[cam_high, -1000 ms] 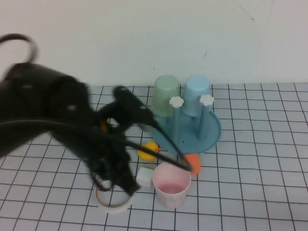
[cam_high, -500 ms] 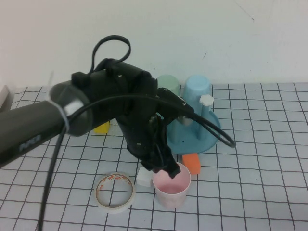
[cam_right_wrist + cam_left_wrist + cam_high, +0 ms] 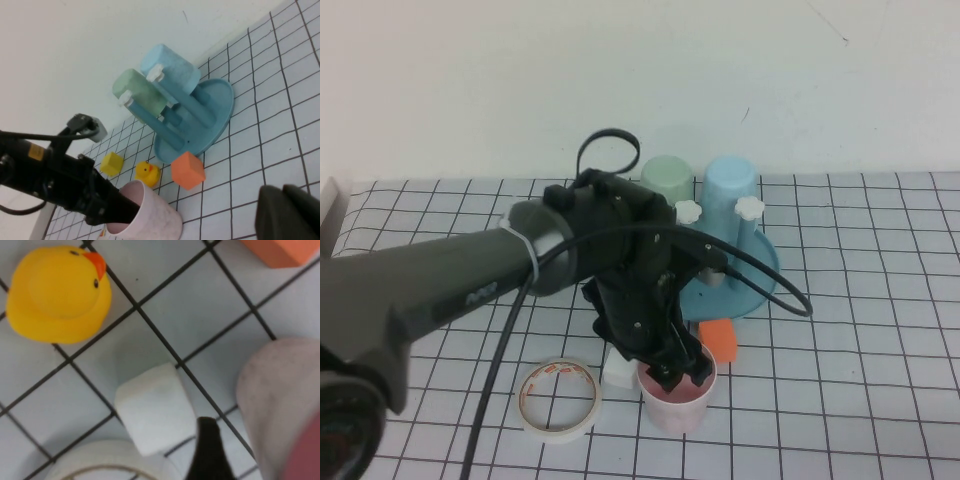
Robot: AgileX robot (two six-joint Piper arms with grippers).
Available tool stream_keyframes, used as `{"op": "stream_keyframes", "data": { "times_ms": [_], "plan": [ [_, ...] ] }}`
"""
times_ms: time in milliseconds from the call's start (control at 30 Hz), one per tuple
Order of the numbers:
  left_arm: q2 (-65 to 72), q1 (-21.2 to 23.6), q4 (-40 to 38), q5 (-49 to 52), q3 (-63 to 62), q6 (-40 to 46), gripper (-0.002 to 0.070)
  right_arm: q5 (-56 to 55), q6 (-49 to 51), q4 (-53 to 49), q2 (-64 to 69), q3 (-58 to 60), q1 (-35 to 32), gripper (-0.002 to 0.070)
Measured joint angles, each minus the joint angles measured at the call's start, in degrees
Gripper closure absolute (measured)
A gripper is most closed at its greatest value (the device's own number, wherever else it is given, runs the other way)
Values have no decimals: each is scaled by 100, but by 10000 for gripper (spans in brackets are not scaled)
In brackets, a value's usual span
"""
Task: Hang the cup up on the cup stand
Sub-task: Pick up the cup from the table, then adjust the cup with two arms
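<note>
Pink and upright, the cup (image 3: 675,395) stands on the gridded counter (image 3: 860,380) near its front edge, mouth up, just in front of the cup stand (image 3: 745,285). The left gripper (image 3: 677,372) reaches down at the cup's rim from the left, with its fingers spread apart: in the right wrist view one dark finger (image 3: 122,207) lies inside the mouth of the cup, and in the left wrist view the other (image 3: 209,452) sits outside, between the cup's mottled wall and a small white block (image 3: 156,407). The jaws are not clamped on the wall.

The cup stand sits toward the back of the counter, with a pale green cup (image 3: 665,185) and a light blue cup (image 3: 728,195) turned upside down over its rear pegs; two front pegs show bare white flower knobs (image 3: 688,211). An orange block (image 3: 718,340) lies at the tray's front rim, just beside the pink cup. A roll of tape (image 3: 558,397) lies to the left of the white block; printing on its inner ring is too small to read. A yellow rubber duck (image 3: 57,290) sits near them, and a yellow cube (image 3: 111,163) farther left. White lettering on the left arm's sleeve (image 3: 480,293) cannot be read.

The right gripper (image 3: 290,210) is off to the right, well apart from everything, its fingers together.
</note>
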Motion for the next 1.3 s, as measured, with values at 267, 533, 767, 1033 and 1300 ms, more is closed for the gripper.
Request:
{"op": "stream_keyframes", "data": {
  "times_ms": [267, 533, 767, 1033, 1300],
  "plan": [
    [276, 0, 62, -175, 0, -99, 571, 0, 0, 0, 0, 0, 0, 678],
    [48, -14, 439, -144, -2, -117, 664, 0, -11, 0, 0, 0, 0, 678],
    [-1162, -14, 520, -298, 168, 69, 665, 90, -11, 0, 0, 0, 0, 678],
    [-3246, -14, 486, -2018, 1952, 81, 665, 280, -261, 209, 0, 0, 0, 678],
    [-4660, -14, 771, -4190, 3980, 60, 665, 561, -353, 702, 0, 0, 0, 678]
  ]
}}
